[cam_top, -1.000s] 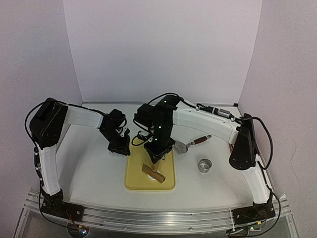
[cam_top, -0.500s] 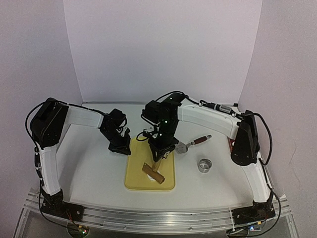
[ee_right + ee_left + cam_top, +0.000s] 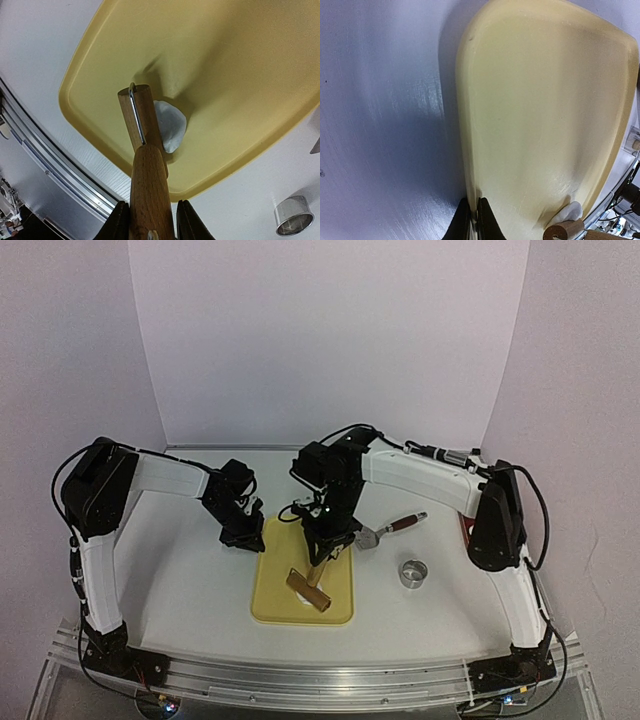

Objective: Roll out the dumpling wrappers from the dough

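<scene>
A yellow tray [image 3: 335, 608] lies between the arms. On it sits a small white lump of dough [image 3: 170, 125], partly under the wooden roller of a rolling pin [image 3: 309, 590]. My right gripper [image 3: 150, 220] is shut on the pin's handle [image 3: 149, 185] and holds the roller [image 3: 142, 120] down against the dough. At the tray's far left edge my left gripper [image 3: 476, 220] is shut on the rim [image 3: 465, 150], one finger on each side of it. The dough [image 3: 570, 212] peeks in at the lower right of the left wrist view. No dumpling wrappers are in view.
A metal ring cutter [image 3: 412, 572] stands on the white table right of the tray and also shows as the ring cutter [image 3: 293, 216] in the right wrist view. A scraper with a brown handle [image 3: 385, 531] lies beyond the tray's far right corner.
The right wrist has shifted slightly right and toward the tray, tilting the handle a little; the roller stays on the dough. The left gripper has not moved.
</scene>
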Controlling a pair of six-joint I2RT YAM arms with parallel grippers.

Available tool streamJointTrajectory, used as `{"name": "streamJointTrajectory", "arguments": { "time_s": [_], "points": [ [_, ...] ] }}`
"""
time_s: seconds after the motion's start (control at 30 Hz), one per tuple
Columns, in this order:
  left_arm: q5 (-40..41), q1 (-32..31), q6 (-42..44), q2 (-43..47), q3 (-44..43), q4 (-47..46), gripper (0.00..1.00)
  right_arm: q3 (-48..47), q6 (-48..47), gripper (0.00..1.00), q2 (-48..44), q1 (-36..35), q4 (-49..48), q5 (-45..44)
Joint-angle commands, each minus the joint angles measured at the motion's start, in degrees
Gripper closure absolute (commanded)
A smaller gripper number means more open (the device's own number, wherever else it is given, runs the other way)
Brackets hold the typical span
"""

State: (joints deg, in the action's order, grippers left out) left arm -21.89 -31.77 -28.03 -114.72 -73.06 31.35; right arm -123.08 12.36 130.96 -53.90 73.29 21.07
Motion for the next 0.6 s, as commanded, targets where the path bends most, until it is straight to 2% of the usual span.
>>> {"name": "streamJointTrajectory", "arguments": {
  "time_s": [0.0,0.57],
  "points": [
    [0.7,-0.9,2.5,-1.9,1.6,-0.3,1.0,6.7,0.5,1.0,8.3,0.0,-4.4,-8.4],
    [0.2,-1.1,2.9,-1.8,2.0,-0.7,1.0,8.0,0.6,1.0,7.2,0.4,-9.1,-4.1]
  ]
}}
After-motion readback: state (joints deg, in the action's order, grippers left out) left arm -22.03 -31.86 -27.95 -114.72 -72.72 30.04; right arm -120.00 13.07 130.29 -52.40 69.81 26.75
